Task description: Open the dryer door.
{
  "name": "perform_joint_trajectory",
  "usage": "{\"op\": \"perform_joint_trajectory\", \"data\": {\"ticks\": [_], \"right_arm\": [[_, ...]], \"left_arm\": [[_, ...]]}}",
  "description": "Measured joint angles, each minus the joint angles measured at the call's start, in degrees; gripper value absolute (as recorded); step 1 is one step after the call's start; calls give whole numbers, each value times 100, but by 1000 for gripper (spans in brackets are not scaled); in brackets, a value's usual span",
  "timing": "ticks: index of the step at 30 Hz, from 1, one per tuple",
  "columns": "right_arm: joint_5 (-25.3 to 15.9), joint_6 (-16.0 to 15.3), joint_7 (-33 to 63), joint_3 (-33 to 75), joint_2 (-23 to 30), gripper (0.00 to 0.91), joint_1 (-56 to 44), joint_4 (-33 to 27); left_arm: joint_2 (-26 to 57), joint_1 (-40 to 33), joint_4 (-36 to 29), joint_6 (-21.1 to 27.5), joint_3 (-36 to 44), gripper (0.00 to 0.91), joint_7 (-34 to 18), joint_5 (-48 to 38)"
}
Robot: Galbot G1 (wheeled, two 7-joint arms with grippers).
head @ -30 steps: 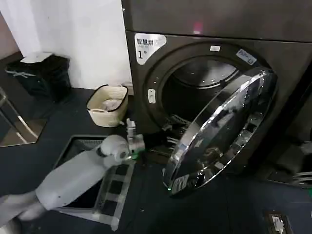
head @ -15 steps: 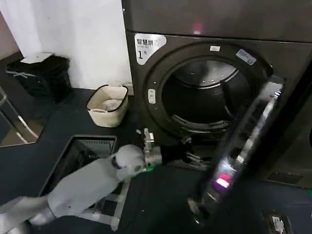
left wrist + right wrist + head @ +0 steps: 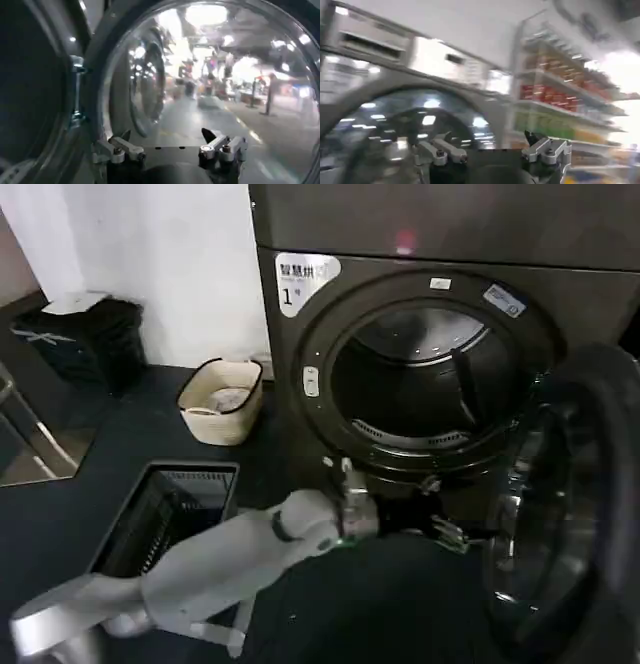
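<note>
1. Room: looks like a laundromat. Dark floor point(image 3: 60, 484), white wall point(image 3: 170, 264) to the robot's left of the machine. The right wrist view catches shelving w/ coloured goods point(image 3: 560, 95), blurred.
2. The dryer point(image 3: 420, 244): big dark grey front-loader w/ a white "1" sticker and a small pink light up top. Round drum opening fully exposed, dark inside.
3. The dryer door point(image 3: 570, 504): swung well out on the robot's right, hinged on that side, its dark inner face and glass bowl toward the camera. Task looks basically done.
4. Handling, my read: door is heavy-ish and rigid, swings on a fixed arc. Chrome and glass are slippery, so push or hook at the rim, not the glass. Glass is prob tough but don't knock it.
5. Black bin point(image 3: 85, 334) far left by the wall. Grey laundry basket point(image 3: 165, 514) on the floor next to the left arm. Cream basket point(image 3: 222, 399) near the dryer's lower left corner. All well clear of the door's swing.
6. Left gripper point(image 3: 452, 534): reaches low across the dryer front, just beside the door's inner face; contact unclear. Fingers spread apart, holding nothing, glass bowl close ahead in the wrist view.
7. Right gripper point(image 3: 495, 150): fingers wide apart, empty, aimed at another machine's front.
</note>
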Motion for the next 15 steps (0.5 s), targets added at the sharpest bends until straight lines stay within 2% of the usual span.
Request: {"op": "perform_joint_trajectory", "data": {"ticks": [4,15], "right_arm": [[-216,9,106,245,5,907,-65,-210],[-335,-81,174,843,-16,907,-220,-333]], "left_arm": [[-356,-3,214,-81,123,907,-22,118],[-1305,16,940,-357,9,907,-192,639]]}}
